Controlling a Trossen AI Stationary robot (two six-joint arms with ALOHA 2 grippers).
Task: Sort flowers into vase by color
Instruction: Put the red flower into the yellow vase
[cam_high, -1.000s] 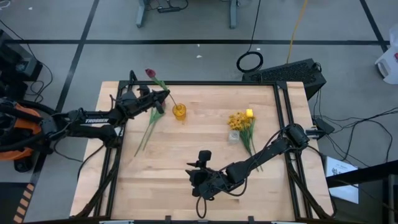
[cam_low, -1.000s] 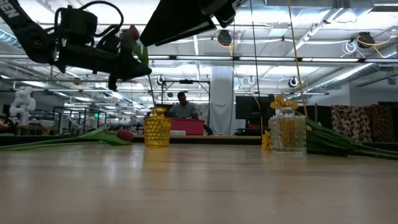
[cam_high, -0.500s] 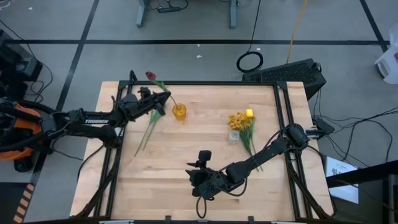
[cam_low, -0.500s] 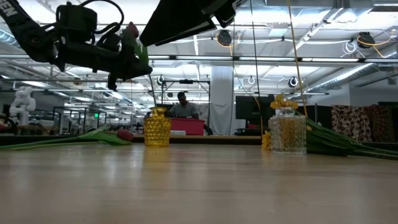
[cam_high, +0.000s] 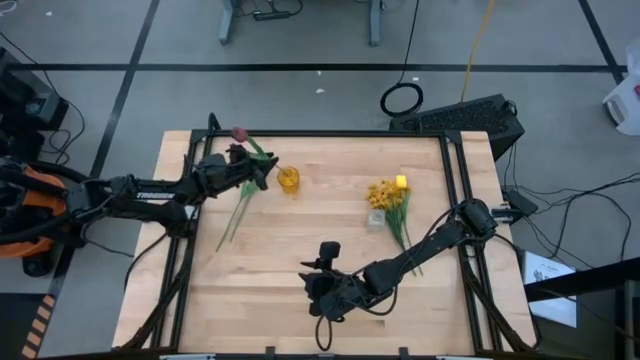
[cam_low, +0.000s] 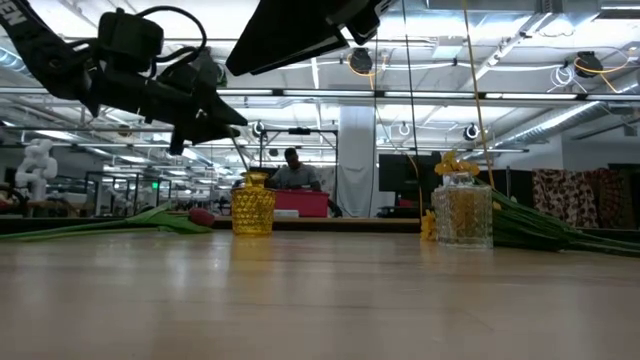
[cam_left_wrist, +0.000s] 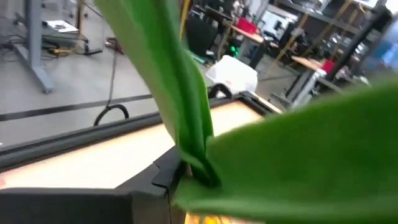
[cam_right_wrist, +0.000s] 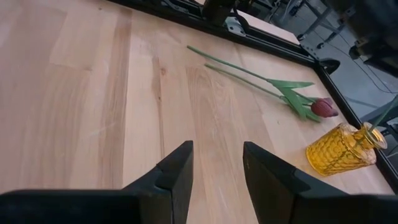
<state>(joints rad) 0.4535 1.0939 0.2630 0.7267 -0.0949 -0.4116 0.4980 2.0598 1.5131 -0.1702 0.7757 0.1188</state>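
At the tabletop's (cam_high: 320, 250) ten o'clock corner: I have the left claw (cam_high: 252, 170) raised, opening to let go of a dark-red artificial tulip with a green stem (cam_high: 239, 134).
That tulip: bloom tipped outward and stem end inside the small amber glass vase (cam_high: 288, 180).
Loose red tulips (cam_high: 238, 205): lying flat at nine o'clock beside that vase.
Yellow blossoms (cam_high: 385, 192): lying beside the clear glass vase (cam_low: 463, 210) at two o'clock.
Right claw (cam_right_wrist: 214, 163): waiting at six o'clock, fingers apart, empty.
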